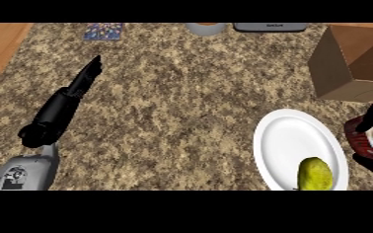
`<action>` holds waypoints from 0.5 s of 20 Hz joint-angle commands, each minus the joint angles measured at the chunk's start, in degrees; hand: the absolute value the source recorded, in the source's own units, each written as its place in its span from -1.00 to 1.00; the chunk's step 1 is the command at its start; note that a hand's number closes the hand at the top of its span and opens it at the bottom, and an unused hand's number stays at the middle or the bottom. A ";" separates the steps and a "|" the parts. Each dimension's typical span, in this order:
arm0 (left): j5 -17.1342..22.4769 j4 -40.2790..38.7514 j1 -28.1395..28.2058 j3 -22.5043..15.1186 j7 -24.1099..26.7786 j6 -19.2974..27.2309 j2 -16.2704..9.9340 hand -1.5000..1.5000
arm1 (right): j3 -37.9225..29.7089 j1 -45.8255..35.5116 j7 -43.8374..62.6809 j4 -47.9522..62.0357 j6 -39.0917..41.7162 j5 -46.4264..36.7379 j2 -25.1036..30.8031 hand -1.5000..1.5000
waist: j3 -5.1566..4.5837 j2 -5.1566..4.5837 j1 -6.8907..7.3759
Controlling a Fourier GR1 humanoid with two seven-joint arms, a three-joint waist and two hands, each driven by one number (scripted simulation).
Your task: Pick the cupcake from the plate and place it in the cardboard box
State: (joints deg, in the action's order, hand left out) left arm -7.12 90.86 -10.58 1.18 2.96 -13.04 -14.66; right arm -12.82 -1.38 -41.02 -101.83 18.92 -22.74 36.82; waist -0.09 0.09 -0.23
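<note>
- the right hand (362, 148) shows only at the right edge of the view, just beside the plate; its dark fingers seem to be curled round a reddish-brown thing with a pale top, most likely the cupcake (360, 130), though most of both is cut off by the edge.
- the left hand (79, 86) rests at the left over the counter (182, 89), fingers straight and together, pointing up and away; it holds nothing.
- the white plate (287, 143) lies at the lower right; a yellow-green fruit (315, 174), pear-like, sits on its near part, long axis running roughly toward and away from the robot.
- the cupcake is off the plate, at the plate's right rim; so little of it shows that i cannot tell which way it points or whether it is upright.
- the cardboard box (342, 64) stands at the upper right, beyond the plate, its opening partly cut off by the view.
- my judgement: the pick looks done or nearly so; the carry to the box and the release inside it are left.
</note>
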 commanded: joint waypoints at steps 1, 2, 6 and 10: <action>-0.43 0.02 -0.12 -1.58 0.08 -0.52 1.12 0.00 | -6.51 -9.78 7.48 8.62 5.01 6.76 2.69 1.00 | 0.06 -0.26 1.01; -0.50 1.24 -1.20 -0.72 -1.32 0.06 0.73 0.00 | -3.80 -12.18 13.26 7.79 4.69 4.99 1.23 1.00 | 0.05 -0.20 1.13; -1.47 -1.74 1.07 -1.46 3.73 0.39 2.16 0.00 | -4.88 -21.56 12.49 22.06 5.26 4.08 4.29 1.00 | 0.08 -0.36 1.57; -2.44 -3.11 -2.65 -1.28 3.34 0.84 2.08 0.00 | -1.04 -30.37 7.95 33.85 -0.23 -5.61 7.55 1.00 | 0.12 -0.65 2.25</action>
State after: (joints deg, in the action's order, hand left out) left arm -8.37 87.98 -12.83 0.56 5.04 -13.20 -13.55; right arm -15.98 -24.44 -31.50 -77.79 21.45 -22.56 41.94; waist -0.02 -0.37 1.38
